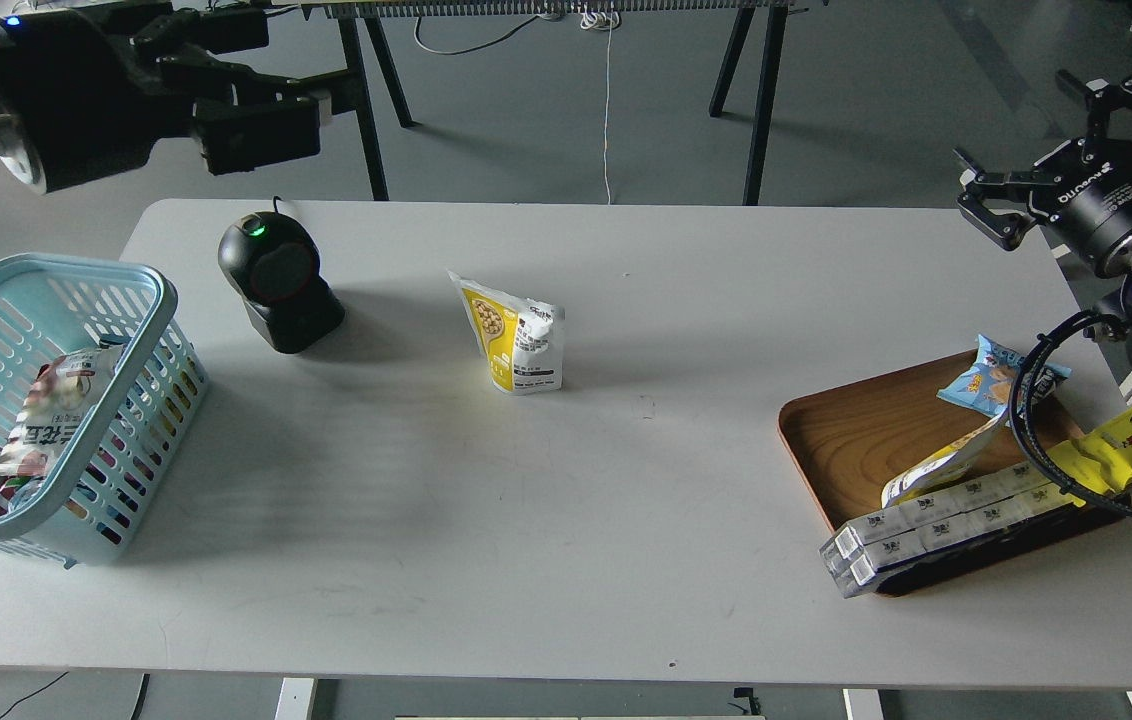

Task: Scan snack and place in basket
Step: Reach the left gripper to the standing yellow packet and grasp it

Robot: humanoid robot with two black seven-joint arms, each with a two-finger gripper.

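Snack [516, 335]: a small pouch standing upright near the table's [566, 500] centre, touching nothing, with the scanner [278, 282] at its 9 o'clock and the basket [46, 400] farther out at 8 o'clock. Judged light, soft and crinkly, with a slick film skin; likely to tip or crumple under a hard pinch. I would best hold it across the flat upper seam, where the film is stiffest, leaving the printed face free for scanning. My left gripper [321, 100] hangs high at 11 o'clock, empty; I cannot tell its finger spacing. My right gripper [991, 200], at 3 o'clock above the tray [856, 440], is spread and empty.
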